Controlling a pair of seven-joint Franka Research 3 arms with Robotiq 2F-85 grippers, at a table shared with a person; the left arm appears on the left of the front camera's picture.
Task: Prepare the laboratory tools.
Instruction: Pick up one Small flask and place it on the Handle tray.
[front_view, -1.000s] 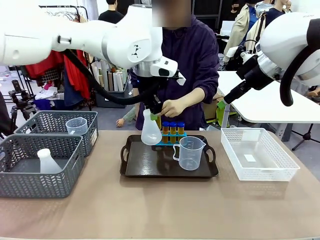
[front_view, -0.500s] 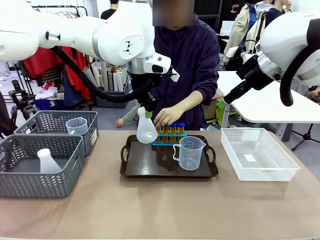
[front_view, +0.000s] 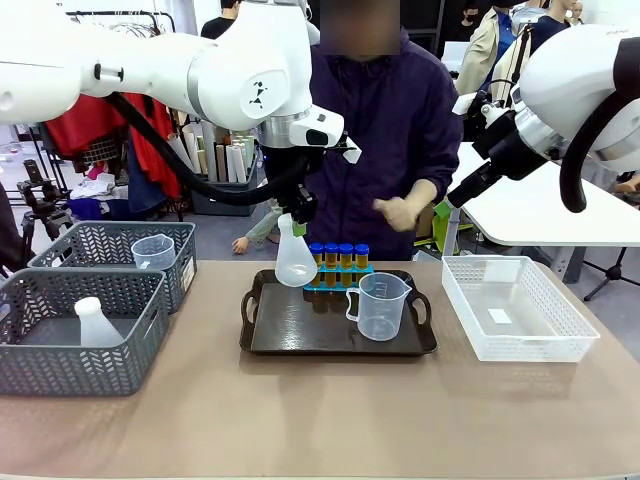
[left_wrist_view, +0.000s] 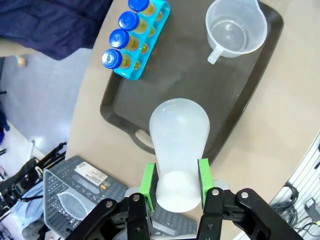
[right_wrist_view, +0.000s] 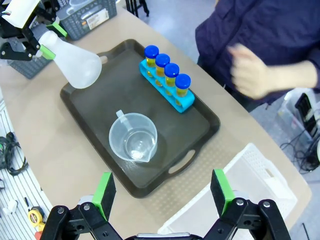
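The front view looks level across the table from the robot's side toward the person. The left wrist view looks straight down along the left gripper (left_wrist_view: 175, 185), close above the flask (left_wrist_view: 179, 145) clamped between its pads, with the dark tray (left_wrist_view: 122, 107) beyond the fingertips. The right wrist view looks down from higher up, past the right gripper (right_wrist_view: 162, 192). All 3 views share the tray, the 4 blue-capped tubes (right_wrist_view: 168, 76) and the beaker (right_wrist_view: 133, 140).

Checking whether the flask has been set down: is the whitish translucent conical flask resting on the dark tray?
No, the left gripper holds the whitish translucent conical flask by its neck, tilted, above the dark tray.
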